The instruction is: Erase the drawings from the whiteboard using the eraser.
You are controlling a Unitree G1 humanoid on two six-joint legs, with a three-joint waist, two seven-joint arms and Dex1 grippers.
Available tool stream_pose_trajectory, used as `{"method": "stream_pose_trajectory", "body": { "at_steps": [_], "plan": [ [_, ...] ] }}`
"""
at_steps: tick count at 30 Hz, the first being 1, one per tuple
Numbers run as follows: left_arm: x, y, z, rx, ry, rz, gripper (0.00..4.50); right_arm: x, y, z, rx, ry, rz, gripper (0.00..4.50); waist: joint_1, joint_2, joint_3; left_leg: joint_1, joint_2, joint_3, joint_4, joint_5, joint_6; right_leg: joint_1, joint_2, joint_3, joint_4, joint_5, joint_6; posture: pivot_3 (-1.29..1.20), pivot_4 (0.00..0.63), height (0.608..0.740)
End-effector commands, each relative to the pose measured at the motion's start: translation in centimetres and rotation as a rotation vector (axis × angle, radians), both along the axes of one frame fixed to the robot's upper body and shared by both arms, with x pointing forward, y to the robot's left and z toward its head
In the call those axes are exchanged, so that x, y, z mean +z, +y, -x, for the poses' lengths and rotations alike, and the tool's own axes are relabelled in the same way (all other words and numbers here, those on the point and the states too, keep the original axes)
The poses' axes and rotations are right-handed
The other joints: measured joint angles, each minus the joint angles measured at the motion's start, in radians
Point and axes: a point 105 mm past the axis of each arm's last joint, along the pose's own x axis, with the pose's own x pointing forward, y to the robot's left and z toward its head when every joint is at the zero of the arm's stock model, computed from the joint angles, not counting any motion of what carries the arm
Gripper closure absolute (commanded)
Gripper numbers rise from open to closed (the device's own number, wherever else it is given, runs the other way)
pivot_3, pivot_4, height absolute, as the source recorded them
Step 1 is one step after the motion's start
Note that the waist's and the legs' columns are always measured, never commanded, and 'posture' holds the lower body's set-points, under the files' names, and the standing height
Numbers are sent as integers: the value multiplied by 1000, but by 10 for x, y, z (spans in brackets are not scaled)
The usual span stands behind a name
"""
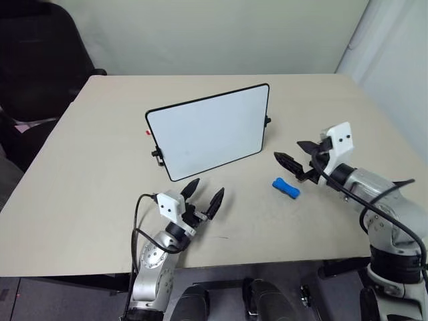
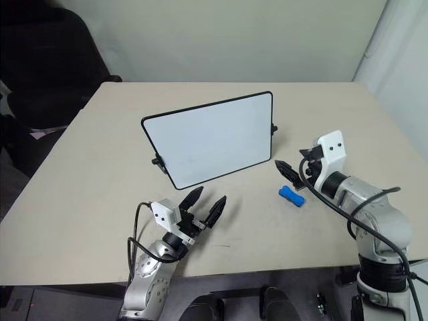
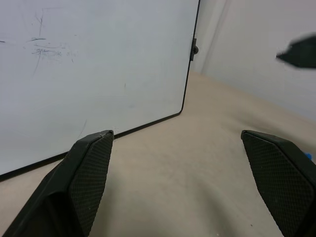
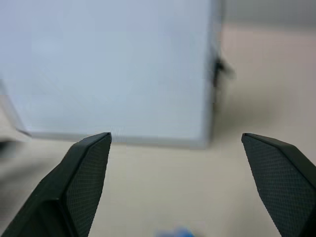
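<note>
A beige table fills most of the frame. Near its centre a whiteboard stands tilted back, its surface bearing faint scribbled marks. At centre right a small blue eraser lies flat on the table, just below and left of the right gripper, whose fingers are spread and apart from it. At lower centre the left gripper points toward the whiteboard's lower edge, fingers spread and empty. A dark chair sits at upper left.

No legible text, labels or numbers; whiteboard marks faint, unreadable.
</note>
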Motion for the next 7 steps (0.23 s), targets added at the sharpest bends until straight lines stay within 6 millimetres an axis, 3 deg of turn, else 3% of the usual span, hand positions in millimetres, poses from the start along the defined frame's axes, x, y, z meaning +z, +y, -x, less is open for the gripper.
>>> {"method": "stream_pose_trajectory", "body": {
  "at_steps": [1, 7],
  "plan": [
    [5, -1, 1, -5, -32, -3, 0, 24, 28, 28, 172, -193, -109, 21, 0, 0, 0, 0, -1, 0, 0, 0, 0, 0, 0, 0, 0, 0, 0, 0, 150, 740],
    [7, -3, 4, -28, -37, -4, 0, 19, 42, 28, 185, -172, -237, 21, -1, 0, 0, 0, -1, 0, 1, 0, 1, 1, -1, 0, 0, 0, 0, 0, 150, 740]
  ]
}}
